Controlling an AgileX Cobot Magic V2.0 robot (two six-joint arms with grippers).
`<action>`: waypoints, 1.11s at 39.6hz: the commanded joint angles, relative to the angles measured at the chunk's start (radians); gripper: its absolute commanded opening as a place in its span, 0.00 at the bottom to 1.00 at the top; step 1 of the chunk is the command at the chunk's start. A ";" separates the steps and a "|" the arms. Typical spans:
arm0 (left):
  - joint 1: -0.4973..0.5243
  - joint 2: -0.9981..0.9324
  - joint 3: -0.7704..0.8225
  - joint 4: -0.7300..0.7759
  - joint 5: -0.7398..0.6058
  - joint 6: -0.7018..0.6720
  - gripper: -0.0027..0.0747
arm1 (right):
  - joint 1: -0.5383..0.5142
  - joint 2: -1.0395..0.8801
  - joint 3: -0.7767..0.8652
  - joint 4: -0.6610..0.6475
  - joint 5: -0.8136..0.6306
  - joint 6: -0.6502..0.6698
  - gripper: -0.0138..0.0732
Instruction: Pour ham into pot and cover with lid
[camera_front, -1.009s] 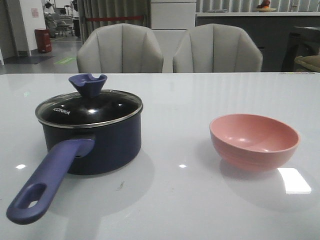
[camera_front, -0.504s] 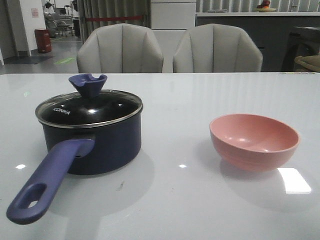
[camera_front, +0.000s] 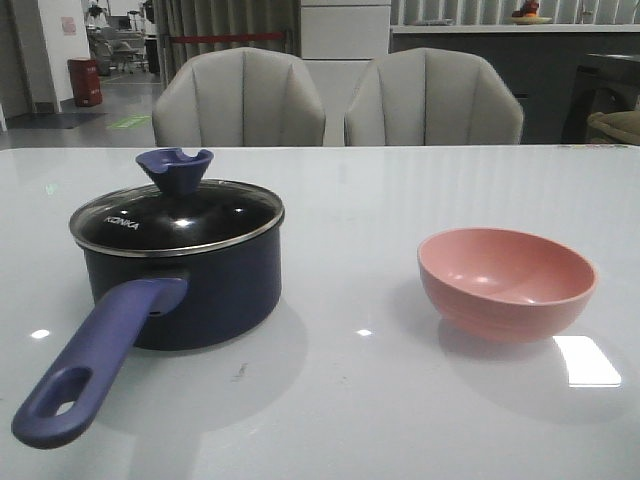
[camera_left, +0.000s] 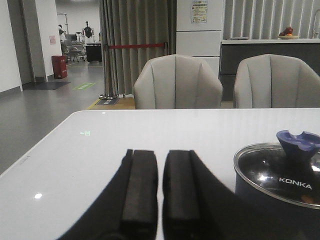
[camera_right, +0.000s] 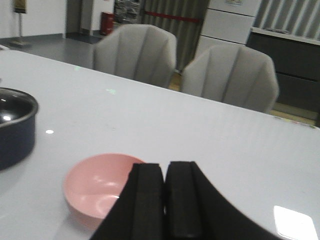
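Pointing frontward-left: pot (camera_front: 190, 285) handle (camera_front: 95, 360)

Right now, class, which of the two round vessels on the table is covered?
The pot, on the robot's left: the lid with its blue knob sits on its rim. The pink bowl on the right is open.

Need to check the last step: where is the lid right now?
In the front view, the lid sits on the pot at table left, well left of the pink bowl.
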 joint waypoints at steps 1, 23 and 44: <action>0.001 -0.020 0.022 -0.009 -0.076 -0.002 0.20 | -0.091 -0.003 0.014 -0.029 -0.097 0.020 0.32; 0.001 -0.018 0.022 -0.009 -0.076 -0.002 0.20 | -0.170 -0.205 0.089 -0.149 -0.010 0.198 0.32; 0.001 -0.018 0.022 -0.009 -0.076 -0.002 0.20 | -0.170 -0.205 0.089 -0.147 -0.009 0.198 0.32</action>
